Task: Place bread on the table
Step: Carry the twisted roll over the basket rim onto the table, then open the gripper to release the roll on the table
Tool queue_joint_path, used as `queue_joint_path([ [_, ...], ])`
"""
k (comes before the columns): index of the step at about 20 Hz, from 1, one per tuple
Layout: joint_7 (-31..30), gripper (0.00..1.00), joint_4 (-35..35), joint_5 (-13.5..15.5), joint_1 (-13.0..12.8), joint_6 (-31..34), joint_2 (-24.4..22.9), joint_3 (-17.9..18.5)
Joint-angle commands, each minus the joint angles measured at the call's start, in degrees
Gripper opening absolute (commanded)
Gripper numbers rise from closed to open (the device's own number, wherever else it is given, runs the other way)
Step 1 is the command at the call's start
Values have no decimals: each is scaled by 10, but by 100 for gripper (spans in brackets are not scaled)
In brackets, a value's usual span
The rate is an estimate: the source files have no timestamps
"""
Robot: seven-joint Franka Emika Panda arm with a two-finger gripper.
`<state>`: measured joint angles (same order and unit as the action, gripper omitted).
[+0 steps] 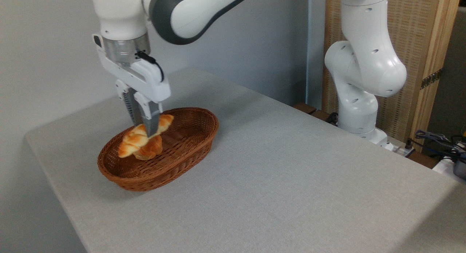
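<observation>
The long braided golden-brown bread (135,140) hangs tilted above the brown wicker basket (189,151), its right end higher than its left. My gripper (148,131) is shut on the loaf's middle, fingers pointing straight down from the white hand. Just under the loaf, the small orange-brown knotted bun (150,151) lies in the basket, partly hidden by the bread. The grey cloth-covered table (276,180) spreads out to the right of the basket.
The arm's white base (358,82) stands past the table's far right edge, in front of a wooden screen (415,56). Cables and small devices (442,143) lie at the far right. A grey wall runs behind the basket and the table's left edge.
</observation>
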<state>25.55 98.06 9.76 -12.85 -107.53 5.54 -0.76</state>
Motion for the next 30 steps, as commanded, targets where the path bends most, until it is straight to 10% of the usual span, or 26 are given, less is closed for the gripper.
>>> queue_joint_path([
  [1, 83, 40, 6, -2, -4, 43, -21, 74],
  [8, 198, 43, 41, -38, -3, 57, -19, 120],
  [14, 267, 100, 56, -49, -3, 73, -18, 133],
  [30, 262, 100, 45, -62, -7, 70, -32, 128],
])
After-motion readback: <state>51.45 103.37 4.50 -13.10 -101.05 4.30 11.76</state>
